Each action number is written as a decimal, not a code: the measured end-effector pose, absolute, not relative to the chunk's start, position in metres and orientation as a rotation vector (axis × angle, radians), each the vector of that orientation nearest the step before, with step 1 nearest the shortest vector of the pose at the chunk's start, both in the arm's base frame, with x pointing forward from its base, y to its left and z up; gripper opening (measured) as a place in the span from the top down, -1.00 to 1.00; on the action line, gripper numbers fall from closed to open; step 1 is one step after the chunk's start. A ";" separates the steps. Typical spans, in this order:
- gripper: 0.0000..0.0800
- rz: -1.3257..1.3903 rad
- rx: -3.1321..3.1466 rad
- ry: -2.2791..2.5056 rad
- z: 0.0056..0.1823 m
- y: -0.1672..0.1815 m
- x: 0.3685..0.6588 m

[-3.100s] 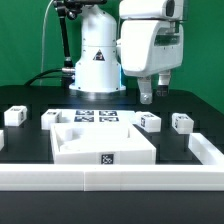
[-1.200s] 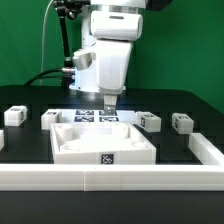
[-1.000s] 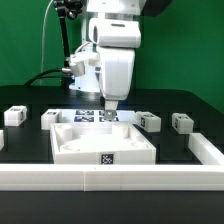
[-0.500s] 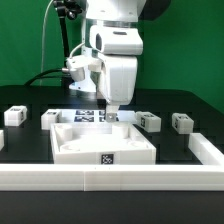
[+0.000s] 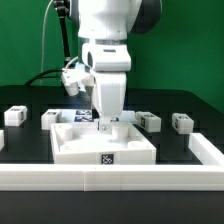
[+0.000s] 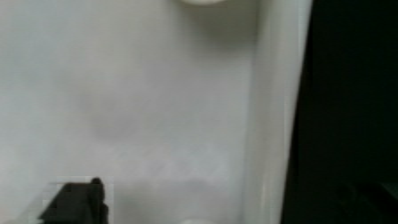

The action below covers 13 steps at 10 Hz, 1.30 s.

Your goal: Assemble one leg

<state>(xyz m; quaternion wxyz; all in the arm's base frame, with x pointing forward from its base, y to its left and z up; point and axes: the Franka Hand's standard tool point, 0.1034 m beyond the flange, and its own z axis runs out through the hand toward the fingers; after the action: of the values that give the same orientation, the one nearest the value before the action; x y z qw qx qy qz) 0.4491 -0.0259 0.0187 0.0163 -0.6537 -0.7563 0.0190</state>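
Observation:
The large flat white panel (image 5: 103,146) lies in the middle of the black table, a marker tag on its front face. My gripper (image 5: 106,126) is down at the panel's far edge, fingers pointing straight down. In the wrist view the white panel (image 6: 143,100) fills most of the picture, with black table beside its edge. Only one dark fingertip (image 6: 75,203) shows there, far off to one side, so my gripper (image 6: 199,208) looks open and empty. Small white legs lie apart from it: one (image 5: 14,115) at the exterior view's left, two (image 5: 149,121) (image 5: 181,122) at its right.
The marker board (image 5: 88,116) lies just behind the panel, partly hidden by my arm. Another small white block (image 5: 48,119) sits at the panel's far left corner. A white rail (image 5: 110,177) runs along the front and turns back at the right (image 5: 205,149).
My arm has swung from the exterior view's right to above the panel and come down. The gripper now sits at the panel's far edge. No part has moved.

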 end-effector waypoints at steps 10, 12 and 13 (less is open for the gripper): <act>0.86 0.049 -2.047 -2.339 0.010 -0.029 0.448; 0.86 0.046 -2.048 -2.340 0.010 -0.029 0.448; 0.86 0.046 -2.048 -2.340 0.010 -0.029 0.448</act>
<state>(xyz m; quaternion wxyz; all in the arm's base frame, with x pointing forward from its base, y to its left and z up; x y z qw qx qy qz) 0.4481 -0.0292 0.0101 0.0158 -0.6585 -0.7523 0.0148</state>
